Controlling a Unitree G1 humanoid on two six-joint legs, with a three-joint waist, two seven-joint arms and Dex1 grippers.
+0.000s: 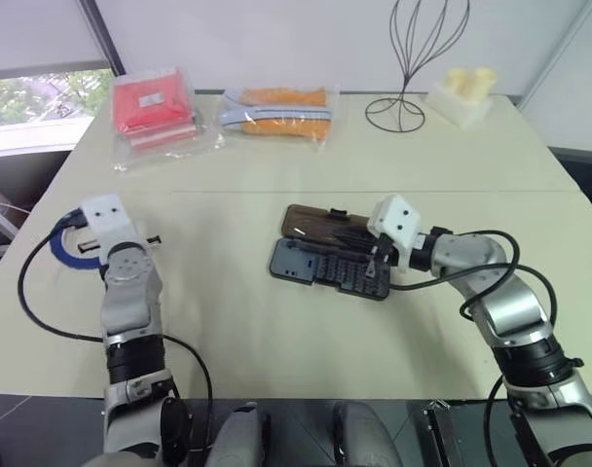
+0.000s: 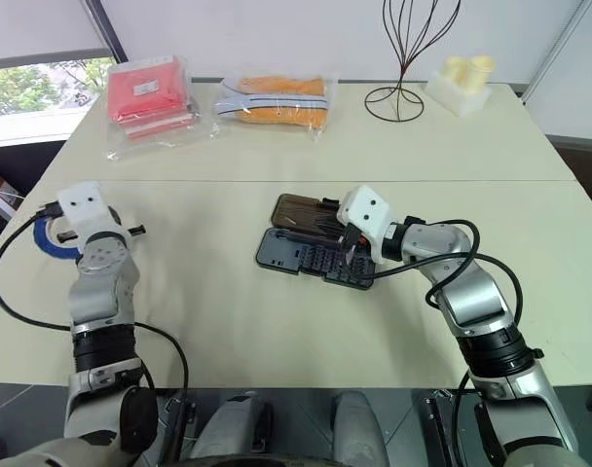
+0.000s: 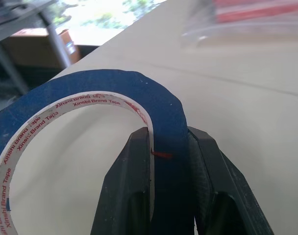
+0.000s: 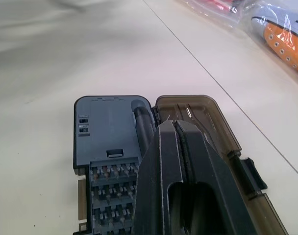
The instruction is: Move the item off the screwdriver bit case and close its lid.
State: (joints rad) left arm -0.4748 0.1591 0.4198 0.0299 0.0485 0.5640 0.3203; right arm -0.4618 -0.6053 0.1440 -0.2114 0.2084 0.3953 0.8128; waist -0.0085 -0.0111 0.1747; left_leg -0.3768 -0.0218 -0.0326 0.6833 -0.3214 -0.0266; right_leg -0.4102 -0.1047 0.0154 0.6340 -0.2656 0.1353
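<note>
A wide cream table (image 1: 228,321) stands before a pale wall, with a window off to one side. The left gripper (image 3: 169,161) pinches the blue tape roll (image 3: 90,93) through its wall, one finger inside the pale core and one outside, and holds it out near the table's edge, well apart from the screwdriver bit case (image 1: 330,265). So the first step looks nearly finished: the roll is off the case but not yet set down. The right gripper (image 4: 177,129), fingers pressed together with nothing between them, hovers over the case, its tips just above the seam where the grey tray meets the lid (image 4: 198,115). That brown panel lies flat, swung fully open on the far side of the fingers. Next, I judge, the shut fingers must get behind or under the lid's far edge and tip it over onto the tray until the latch tab catches. I count one tape roll, one case, two bagged packages at the far side, one wire stand and one pale block.
</note>
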